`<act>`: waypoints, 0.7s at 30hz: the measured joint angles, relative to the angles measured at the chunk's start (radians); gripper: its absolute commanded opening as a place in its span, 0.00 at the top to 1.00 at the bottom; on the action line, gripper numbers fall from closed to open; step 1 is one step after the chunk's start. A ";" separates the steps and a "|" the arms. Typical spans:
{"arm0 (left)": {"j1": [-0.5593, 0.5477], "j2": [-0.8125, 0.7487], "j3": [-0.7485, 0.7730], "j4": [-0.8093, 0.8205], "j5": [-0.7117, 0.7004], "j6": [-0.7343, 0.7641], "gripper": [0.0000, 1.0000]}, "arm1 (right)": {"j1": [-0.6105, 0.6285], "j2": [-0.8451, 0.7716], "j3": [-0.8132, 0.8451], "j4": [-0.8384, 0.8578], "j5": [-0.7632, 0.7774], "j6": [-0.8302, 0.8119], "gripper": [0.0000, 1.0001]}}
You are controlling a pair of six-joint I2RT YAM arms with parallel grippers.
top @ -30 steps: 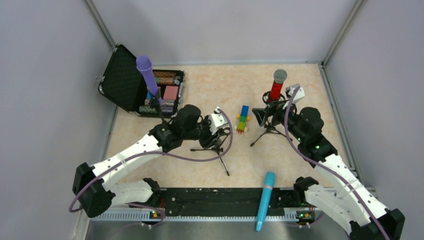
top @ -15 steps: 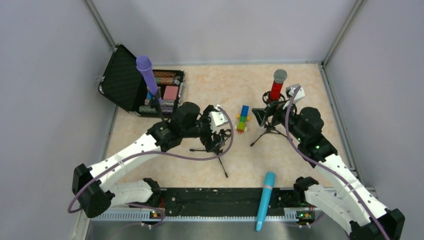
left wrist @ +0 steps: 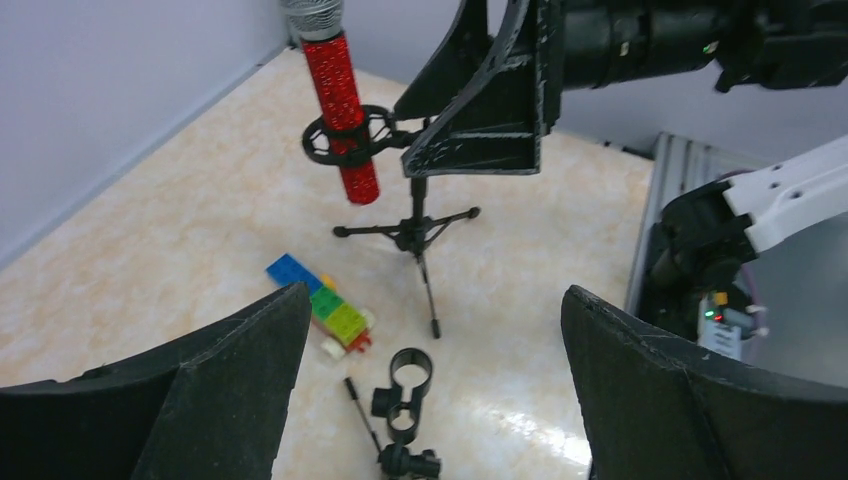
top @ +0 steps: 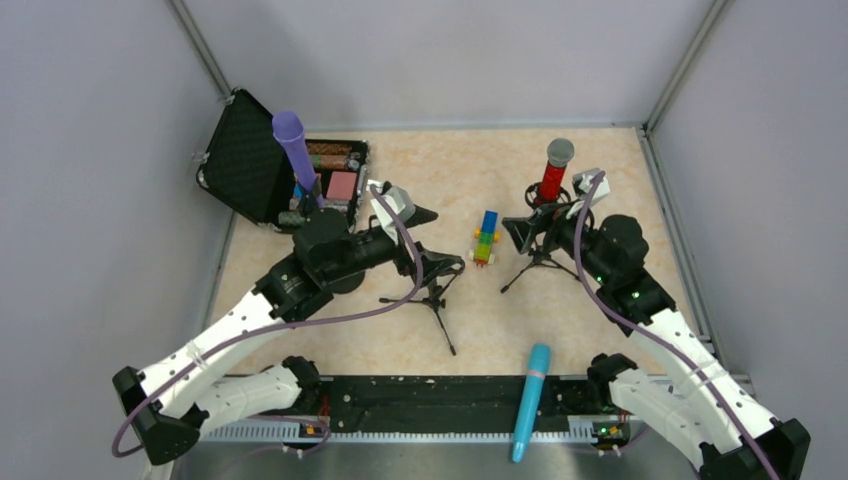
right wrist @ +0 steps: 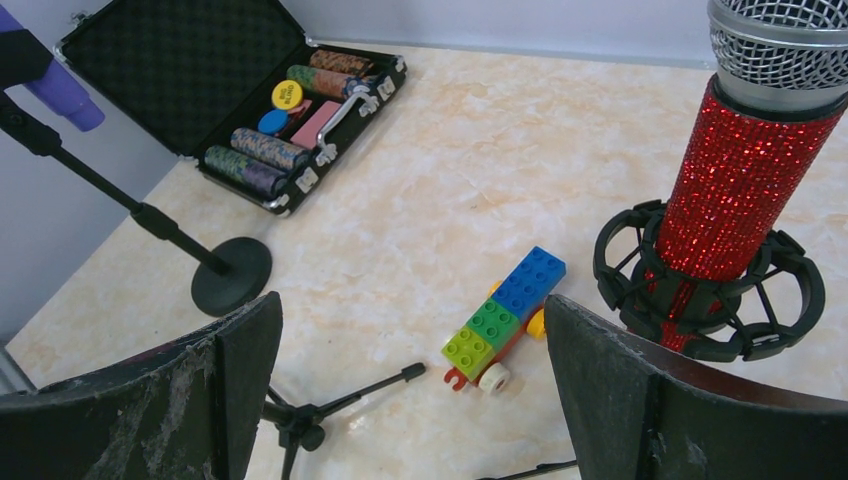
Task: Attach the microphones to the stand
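1. Three microphones are in view. The purple microphone and the red microphone each sit upright in a stand.
2. The cyan microphone lies loose at the near edge of the desk, across a black rail.
3. There are three stands. Only the empty tripod stand, at the centre, holds nothing.
4. The cyan microphone's long axis runs near-to-far. It lies behind both hands, toward the arm bases and closer to the right arm.
5. The left hand is spread wide and empty, over the empty tripod stand.
6. The right hand is also wide and empty, beside the red microphone's stand.
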 measured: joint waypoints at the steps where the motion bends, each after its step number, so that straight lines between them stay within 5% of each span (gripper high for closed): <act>1: -0.002 0.000 -0.005 0.022 0.011 -0.034 0.01 | 0.000 0.000 0.000 0.001 -0.004 0.005 0.01; 8: -0.100 0.124 -0.032 0.087 0.049 -0.214 0.01 | 0.000 0.016 0.000 0.004 -0.017 0.018 0.01; 21: -0.357 0.614 0.077 0.049 -0.081 -0.376 0.01 | 0.000 0.019 0.000 -0.023 0.093 0.022 0.01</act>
